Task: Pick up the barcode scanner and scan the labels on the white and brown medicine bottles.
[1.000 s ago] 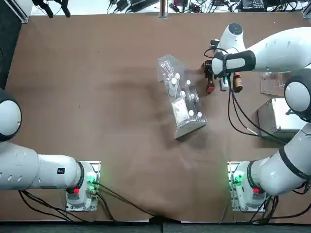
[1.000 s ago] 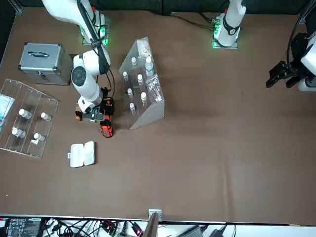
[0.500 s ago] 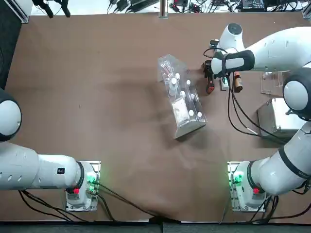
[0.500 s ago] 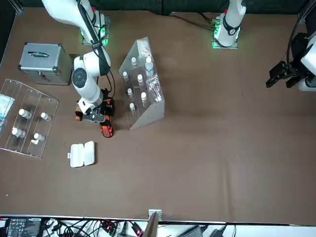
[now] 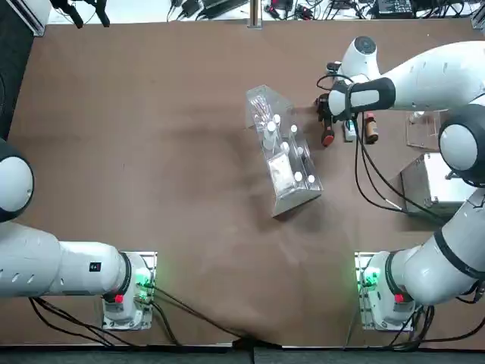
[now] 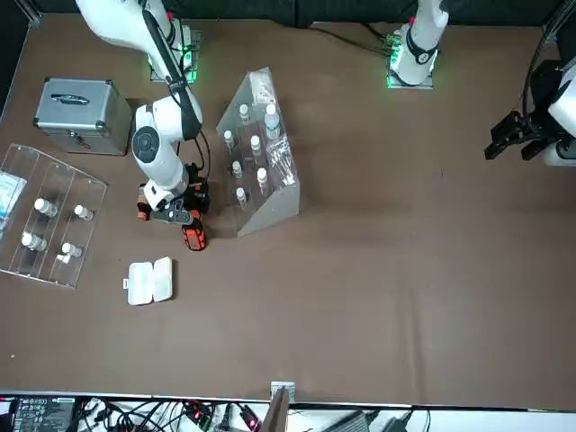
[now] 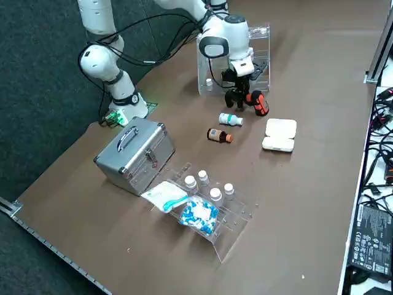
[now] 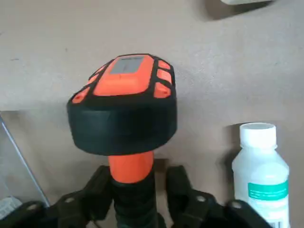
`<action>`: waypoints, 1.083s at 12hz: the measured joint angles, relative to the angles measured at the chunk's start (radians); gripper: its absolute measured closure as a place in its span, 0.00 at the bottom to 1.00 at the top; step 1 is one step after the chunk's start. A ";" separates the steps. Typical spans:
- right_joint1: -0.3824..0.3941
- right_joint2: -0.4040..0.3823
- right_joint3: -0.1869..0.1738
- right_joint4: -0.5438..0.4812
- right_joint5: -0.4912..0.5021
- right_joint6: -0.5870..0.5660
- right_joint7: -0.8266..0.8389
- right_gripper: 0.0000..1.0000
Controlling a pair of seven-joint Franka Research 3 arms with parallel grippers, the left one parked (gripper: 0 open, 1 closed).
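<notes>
Only a slight shift of the right arm point(image 5: 432, 80) has been made since the earlier frame, and the scanner point(image 8: 128, 83) is still seen on the table beside the white bottle point(image 8: 261, 183), the right gripper's point(image 8: 139, 175) fingers parted around its handle. If it is gripped off-centre, the heavy head could be tipped or twisted, and the white bottle or brown bottle point(image 7: 219, 136) could be knocked rolling by a low swing. Smooth brown table point(image 7: 295, 209) is seen underneath, with tangled cables point(image 7: 381, 123) beyond its edge.
</notes>
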 joint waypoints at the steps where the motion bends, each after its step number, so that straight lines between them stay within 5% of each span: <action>1: 0.000 0.001 0.000 0.001 0.000 0.000 0.000 0.35; 2: 0.000 0.001 0.001 0.004 0.000 0.001 0.000 0.48; 5: 0.000 0.003 0.001 0.010 0.000 0.001 0.001 0.57; 8: 0.000 0.004 0.001 0.023 0.000 -0.003 0.002 0.57; 13: -0.001 -0.001 0.000 0.162 0.000 -0.252 0.015 0.57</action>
